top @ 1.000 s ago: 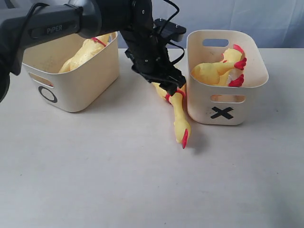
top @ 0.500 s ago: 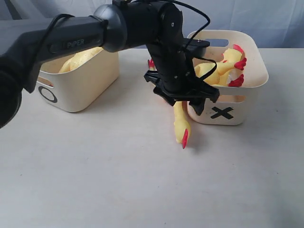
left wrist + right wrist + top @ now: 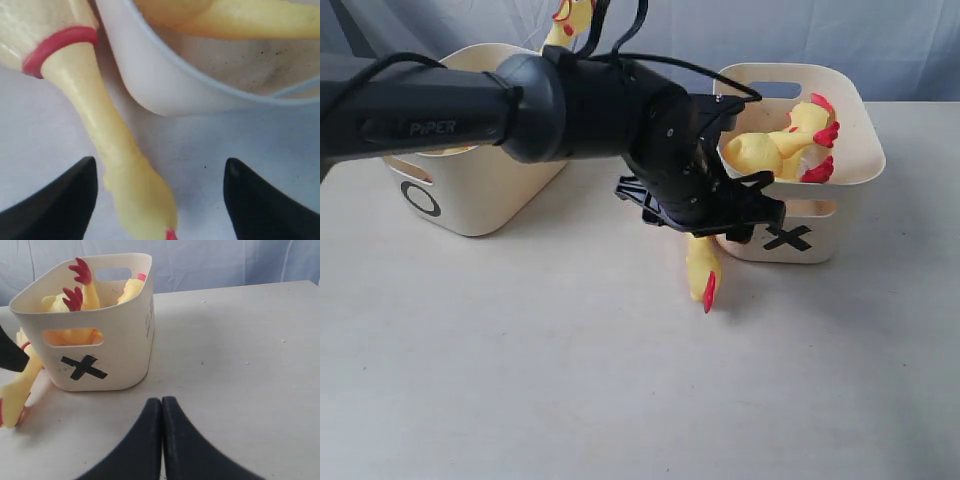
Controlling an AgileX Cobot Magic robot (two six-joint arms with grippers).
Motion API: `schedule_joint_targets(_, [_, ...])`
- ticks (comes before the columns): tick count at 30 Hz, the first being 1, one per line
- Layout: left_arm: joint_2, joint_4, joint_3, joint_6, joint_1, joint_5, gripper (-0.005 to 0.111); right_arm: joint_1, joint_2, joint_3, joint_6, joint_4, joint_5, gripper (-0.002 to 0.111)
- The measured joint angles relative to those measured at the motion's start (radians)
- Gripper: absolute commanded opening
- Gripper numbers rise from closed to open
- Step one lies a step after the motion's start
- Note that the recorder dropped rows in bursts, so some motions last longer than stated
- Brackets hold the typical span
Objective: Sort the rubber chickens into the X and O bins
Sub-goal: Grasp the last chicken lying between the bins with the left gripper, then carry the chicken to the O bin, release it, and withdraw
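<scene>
One rubber chicken (image 3: 702, 268) lies on the table against the X bin (image 3: 820, 215), its head and red comb pointing toward the front. My left gripper (image 3: 708, 215) hovers just over its neck, open. In the left wrist view the chicken (image 3: 120, 150) lies between the black fingers (image 3: 65, 200), closer to one, with the bin wall (image 3: 165, 80) just beyond. More chickens (image 3: 775, 150) fill the X bin. The O bin (image 3: 480, 195) stands at the left, with a chicken (image 3: 570, 18) sticking up behind the arm. My right gripper (image 3: 161, 401) is shut and empty, held back from the X bin (image 3: 115, 340).
The left arm (image 3: 470, 110) stretches from the left edge across the O bin to the middle. Bare table lies in front of both bins and to the right of the X bin (image 3: 240, 365).
The left arm has swung further right and lower, and its gripper has turned over the lying chicken with fingers spread. The chicken on the table has stayed put.
</scene>
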Motion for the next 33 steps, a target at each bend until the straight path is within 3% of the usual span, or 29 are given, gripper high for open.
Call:
schedule_joint_targets(7, [0.023,0.081,0.13,-0.138,-0.052,-0.118,0.063,0.0,0.0,0.0,0.0,0.0,0.0,0.0])
schedule_joint_targets(12, [0.039,0.331,0.188,-0.413,-0.052,-0.122,0.032,0.0,0.0,0.0,0.0,0.0,0.0,0.0])
schedule_joint_targets(15, [0.039,0.449,0.191,-0.5,-0.052,-0.078,0.003,0.0,0.0,0.0,0.002,0.0,0.0,0.0])
schedule_joint_targets(16, [0.039,0.476,0.191,-0.515,-0.052,-0.069,0.001,0.0,0.0,0.0,0.002,0.0,0.0,0.0])
schedule_joint_targets(21, [0.024,0.518,0.195,-0.544,-0.056,-0.008,0.0,0.0,0.0,0.0,0.002,0.0,0.0,0.0])
schedule_joint_targets(27, [-0.094,0.685,0.198,-0.553,-0.089,0.231,0.0,0.0,0.0,0.0,0.002,0.0,0.0,0.0])
schedule_joint_targets(30, [-0.213,0.787,0.198,-0.56,-0.1,0.201,0.0,0.0,0.0,0.0,0.002,0.0,0.0,0.0])
schedule_joint_targets(33, [-0.325,0.828,0.198,-0.561,-0.104,0.087,0.0,0.0,0.0,0.0,0.002,0.0,0.0,0.0])
